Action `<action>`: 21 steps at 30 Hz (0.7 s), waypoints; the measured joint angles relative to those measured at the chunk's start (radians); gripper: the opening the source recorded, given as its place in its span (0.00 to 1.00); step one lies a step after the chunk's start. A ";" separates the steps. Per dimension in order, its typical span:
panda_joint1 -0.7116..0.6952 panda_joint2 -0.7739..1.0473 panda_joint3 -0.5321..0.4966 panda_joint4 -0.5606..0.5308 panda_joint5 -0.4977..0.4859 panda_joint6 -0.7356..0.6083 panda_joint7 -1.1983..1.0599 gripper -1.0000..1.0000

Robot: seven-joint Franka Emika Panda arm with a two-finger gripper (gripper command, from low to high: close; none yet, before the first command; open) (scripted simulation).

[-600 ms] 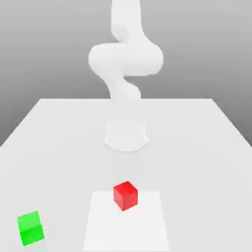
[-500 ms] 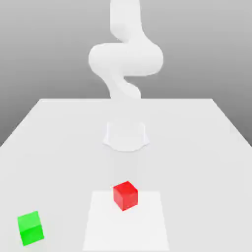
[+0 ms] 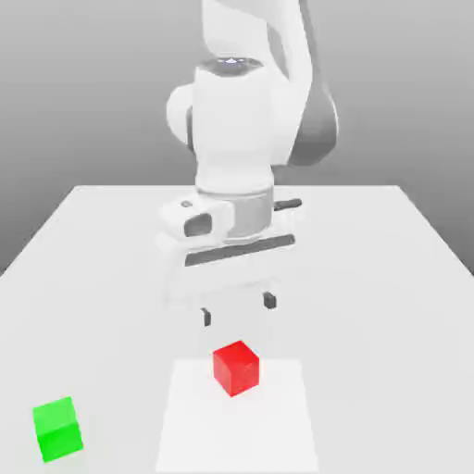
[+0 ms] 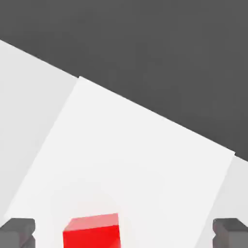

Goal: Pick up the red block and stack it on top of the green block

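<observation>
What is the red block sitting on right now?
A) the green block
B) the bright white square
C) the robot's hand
B: the red block rests on the bright white square, with the green block off toward the exterior view's left.

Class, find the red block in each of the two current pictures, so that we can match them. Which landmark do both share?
Exterior view: the red block sits below the centre of the picture, on the white square's far part, beneath the open claw.
Hand view: the red block is at the picture's edge, partly cut off, between the claw's two fingertips.
Shared landmark: the white square under the block.
</observation>
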 joint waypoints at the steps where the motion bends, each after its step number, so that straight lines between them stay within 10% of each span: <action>1: 0.005 0.045 0.001 -0.003 0.011 0.035 -0.017 0.50; 6: -0.044 0.233 0.077 0.013 0.120 0.192 -0.105 0.50; 7: -0.060 0.259 0.096 0.016 0.131 0.214 -0.113 0.00; 21: -0.061 0.035 0.062 -0.016 0.006 0.023 -0.023 0.00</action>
